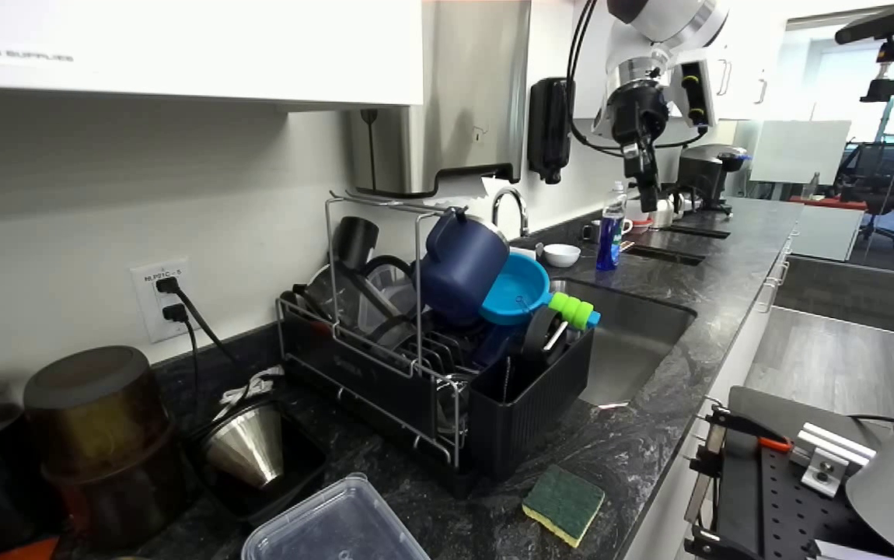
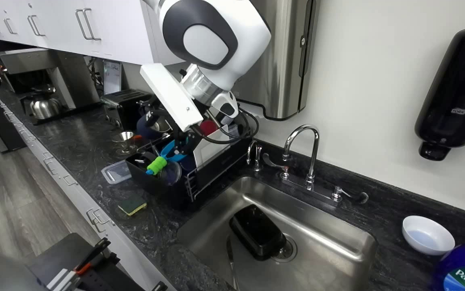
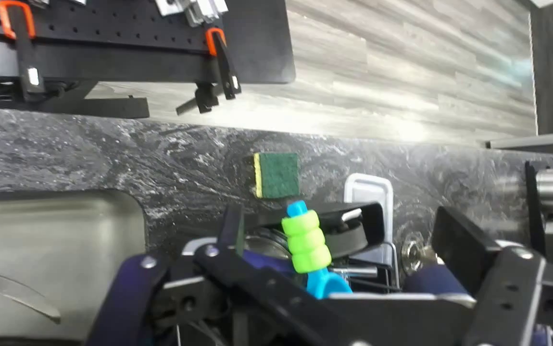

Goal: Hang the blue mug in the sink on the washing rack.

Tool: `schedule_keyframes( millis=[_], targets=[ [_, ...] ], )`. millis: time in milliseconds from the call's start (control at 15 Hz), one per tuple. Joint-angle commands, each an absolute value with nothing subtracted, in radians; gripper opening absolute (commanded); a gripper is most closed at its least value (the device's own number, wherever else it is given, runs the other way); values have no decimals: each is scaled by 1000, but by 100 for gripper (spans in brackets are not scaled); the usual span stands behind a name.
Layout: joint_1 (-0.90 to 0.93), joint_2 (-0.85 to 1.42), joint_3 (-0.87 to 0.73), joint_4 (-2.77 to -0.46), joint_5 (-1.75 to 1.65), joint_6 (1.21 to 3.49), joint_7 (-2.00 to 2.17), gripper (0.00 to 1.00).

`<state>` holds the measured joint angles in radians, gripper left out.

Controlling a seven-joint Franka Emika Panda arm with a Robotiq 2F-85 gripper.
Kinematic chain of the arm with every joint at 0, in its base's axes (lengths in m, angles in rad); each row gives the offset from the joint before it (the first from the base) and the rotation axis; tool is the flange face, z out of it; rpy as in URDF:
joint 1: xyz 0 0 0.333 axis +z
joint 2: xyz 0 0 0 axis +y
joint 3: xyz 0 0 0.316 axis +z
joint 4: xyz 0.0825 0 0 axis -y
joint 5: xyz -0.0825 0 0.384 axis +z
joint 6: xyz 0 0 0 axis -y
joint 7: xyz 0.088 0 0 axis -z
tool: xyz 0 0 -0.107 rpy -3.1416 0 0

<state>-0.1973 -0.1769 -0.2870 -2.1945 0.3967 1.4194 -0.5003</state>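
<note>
Wrist view: sponge (image 3: 279,175) near sink (image 3: 89,218)

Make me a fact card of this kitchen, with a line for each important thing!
Blue mug: tilted, up high on the washing rack
Gripper: open, in the air, holding nothing
Sink: a black container and a knife inside
Sponge: green and yellow, on the counter
White bowl: on the counter, near the sink

Satiny metal sink (image 2: 321,262), glossy metal faucet (image 2: 313,159); blue mug (image 1: 462,264), perhaps matt.
</note>
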Motion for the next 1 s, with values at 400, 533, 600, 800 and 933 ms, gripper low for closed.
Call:
schedule_keyframes(
  millis=[400,533,600,800,933],
  targets=[
    [-218,-213,-326,-2329,92,1381,-858,100],
    [-226,-226,-334,-2356,86,1412,-880,100],
    [-235,-233,-341,-2370,126,1432,-859,100],
    [-233,-201,-340,-2342,124,1400,-849,100],
    [-233,-201,-339,-2341,124,1400,-849,100]
  ],
)
